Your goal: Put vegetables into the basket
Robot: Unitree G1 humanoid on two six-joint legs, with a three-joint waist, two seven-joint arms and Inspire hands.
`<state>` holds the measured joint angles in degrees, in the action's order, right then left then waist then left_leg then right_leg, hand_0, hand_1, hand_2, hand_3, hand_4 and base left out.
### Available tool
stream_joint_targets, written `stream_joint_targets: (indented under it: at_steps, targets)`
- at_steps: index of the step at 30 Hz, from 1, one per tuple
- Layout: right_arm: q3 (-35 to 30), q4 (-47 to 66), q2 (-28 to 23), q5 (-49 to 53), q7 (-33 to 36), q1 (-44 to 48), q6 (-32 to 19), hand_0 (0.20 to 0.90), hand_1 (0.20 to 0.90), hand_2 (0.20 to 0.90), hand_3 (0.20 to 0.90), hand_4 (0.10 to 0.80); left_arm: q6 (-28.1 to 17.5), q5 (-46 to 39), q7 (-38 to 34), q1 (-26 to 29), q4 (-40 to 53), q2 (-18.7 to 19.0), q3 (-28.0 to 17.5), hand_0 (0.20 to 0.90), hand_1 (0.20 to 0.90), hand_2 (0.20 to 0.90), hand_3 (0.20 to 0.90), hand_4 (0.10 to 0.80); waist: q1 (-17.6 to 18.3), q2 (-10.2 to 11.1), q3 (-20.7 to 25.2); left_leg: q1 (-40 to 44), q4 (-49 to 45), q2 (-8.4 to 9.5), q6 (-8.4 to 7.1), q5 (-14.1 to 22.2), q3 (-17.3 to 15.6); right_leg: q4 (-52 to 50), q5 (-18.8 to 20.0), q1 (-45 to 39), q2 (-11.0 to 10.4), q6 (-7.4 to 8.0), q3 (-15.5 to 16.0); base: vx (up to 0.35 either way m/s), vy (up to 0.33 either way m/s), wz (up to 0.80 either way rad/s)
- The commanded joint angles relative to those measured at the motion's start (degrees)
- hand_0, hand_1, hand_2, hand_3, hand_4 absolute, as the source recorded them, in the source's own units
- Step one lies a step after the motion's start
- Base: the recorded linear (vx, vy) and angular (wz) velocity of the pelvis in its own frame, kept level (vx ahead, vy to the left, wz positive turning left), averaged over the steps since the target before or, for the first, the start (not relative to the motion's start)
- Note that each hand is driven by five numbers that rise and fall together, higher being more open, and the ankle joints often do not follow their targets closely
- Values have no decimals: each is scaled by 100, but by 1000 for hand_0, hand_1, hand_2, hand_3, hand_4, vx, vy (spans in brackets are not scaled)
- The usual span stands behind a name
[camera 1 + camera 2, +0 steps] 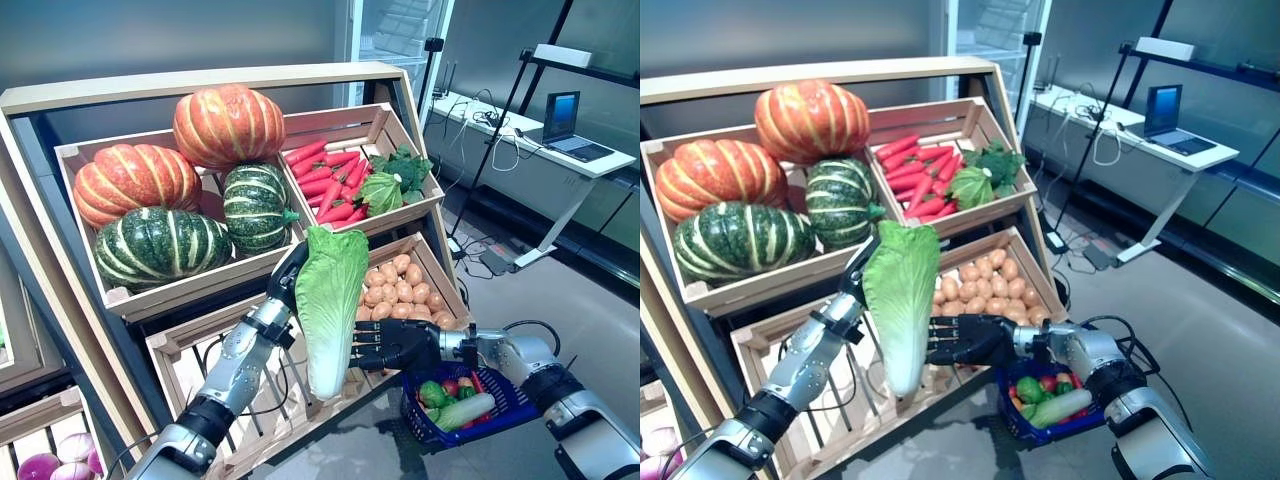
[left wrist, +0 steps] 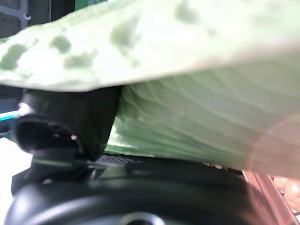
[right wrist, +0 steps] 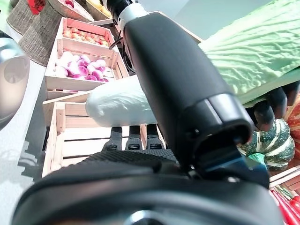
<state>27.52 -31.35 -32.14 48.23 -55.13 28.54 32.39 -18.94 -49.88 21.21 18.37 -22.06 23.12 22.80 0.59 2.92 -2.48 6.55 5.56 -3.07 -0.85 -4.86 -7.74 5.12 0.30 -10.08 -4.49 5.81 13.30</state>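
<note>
A long pale-green napa cabbage (image 1: 328, 310) hangs leafy end up in front of the wooden stand. My left hand (image 1: 288, 278) is shut on its upper part from behind, and the thumb presses the leaves in the left wrist view. From the right, my right hand (image 1: 395, 345) reaches the cabbage's lower half. Its fingers (image 3: 133, 136) are straight behind the white stem (image 3: 117, 105), with the thumb in front. A blue basket (image 1: 505, 408) sits low under the right forearm. It holds several vegetables, among them green, red and pale ones.
The stand's upper crates hold orange and green pumpkins (image 1: 180, 190), red carrots (image 1: 330, 180) and leafy greens (image 1: 395, 180). Potatoes (image 1: 400, 285) fill a lower crate beside an empty slatted crate (image 1: 200, 360). Purple onions (image 1: 55, 462) lie at lower left. A desk with a laptop (image 1: 565, 125) stands far right.
</note>
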Motion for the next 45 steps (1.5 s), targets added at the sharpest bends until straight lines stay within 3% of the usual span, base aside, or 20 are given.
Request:
stream_joint_targets:
  at_steps: [1,6,9,18,25,33,34,35,45]
  targets:
    - [-329,233,680,1639,-1160,535,-241,900,900,900,900,800,-549,-180,166,863,-486,-287,156,300,300,300,300,400,-104,-18,377,346,-56,270,165,1208,-375,-12,-400,69,347,-279,-71,0,0,0]
    - [-313,184,787,1734,-445,506,-402,900,900,900,900,800,-625,-348,117,848,-382,-379,152,300,300,300,300,400,-76,-35,367,347,-56,271,165,1211,-377,-12,-404,82,348,-282,-118,0,0,0]
    - [-373,43,928,1709,346,511,-541,900,900,900,900,800,-737,-303,-37,816,-158,-495,171,300,300,300,300,400,-91,-38,342,306,-56,275,182,1172,-413,-12,-383,126,343,-321,-94,-32,-9,0]
    - [-379,-616,1113,1146,1773,735,-1107,900,900,900,900,800,-965,229,-551,745,355,-661,479,300,300,300,300,400,-166,-39,265,300,-56,270,194,1191,-368,-12,-394,125,349,-339,-77,0,0,0]
    - [-482,-1282,1356,1194,2510,1203,-1374,900,900,900,900,800,-939,57,-601,837,493,-802,755,300,300,300,300,400,-250,-33,260,308,-56,268,195,1208,-322,-12,-397,106,344,-353,-25,0,0,0]
    - [-487,-2223,1601,407,3108,1653,-1738,900,900,900,900,800,-763,-468,-512,905,560,-1114,1095,300,300,300,300,400,-333,-33,282,308,-56,280,214,1223,-260,-12,-403,87,335,-371,11,13,-3,4]
    - [-484,-2350,1623,369,3134,1718,-1794,531,531,531,531,554,-780,-463,-560,948,582,-1147,1144,300,300,300,300,400,-341,-35,279,303,-56,281,217,1223,-250,-12,-405,89,334,-374,12,14,3,4]
    - [-496,-2475,1644,136,3144,1776,-1832,300,300,300,300,400,-789,-469,-616,993,647,-1161,1194,300,300,300,300,400,-348,-37,282,299,-56,286,220,1224,-233,-12,-400,92,334,-375,6,18,5,4]
    - [-442,-2627,1557,-448,3470,1846,-2168,300,300,300,300,400,-672,-363,-902,1118,944,-1087,1222,300,300,300,300,400,-333,-44,298,303,-56,290,227,1239,-169,-12,-401,89,334,-384,-53,20,5,6]
